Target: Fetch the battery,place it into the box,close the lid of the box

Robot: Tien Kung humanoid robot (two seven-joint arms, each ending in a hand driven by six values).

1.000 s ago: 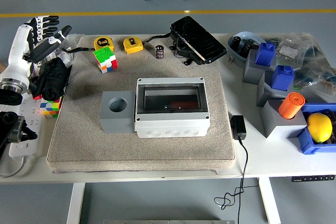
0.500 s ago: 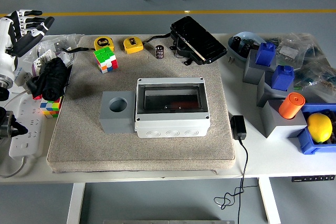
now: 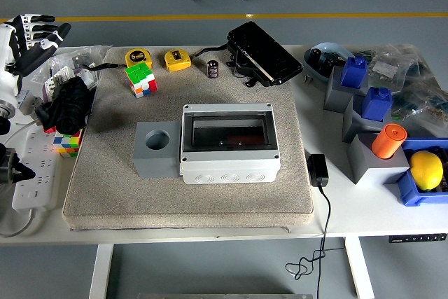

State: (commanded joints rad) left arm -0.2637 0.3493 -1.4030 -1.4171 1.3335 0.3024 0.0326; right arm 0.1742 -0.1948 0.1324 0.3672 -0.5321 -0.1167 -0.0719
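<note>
The battery (image 3: pixel 213 68), a small black cylinder, stands upright at the far side of the grey mat (image 3: pixel 126 197), beside a yellow tape measure. The light grey box (image 3: pixel 229 166) sits mid-mat, and its dark see-through lid (image 3: pixel 229 131) appears to lie flat over the opening. My left hand (image 3: pixel 31 29) hovers at the far left edge of the table, well away from both. Its fingers are spread and hold nothing. My right hand does not show.
A grey block with a round hole (image 3: pixel 155 148) touches the box's left side. A Rubik's cube (image 3: pixel 141 79), two tape measures (image 3: pixel 177 59) and a black device (image 3: pixel 262 53) line the far side. A power adapter (image 3: pixel 318 170), blue bins (image 3: pixel 422 190), a lemon (image 3: pixel 425 170) and clutter fill the right.
My left hand has drawn back to the left and slightly up, off the mat's corner to the table's far left edge. Nothing else moved.
</note>
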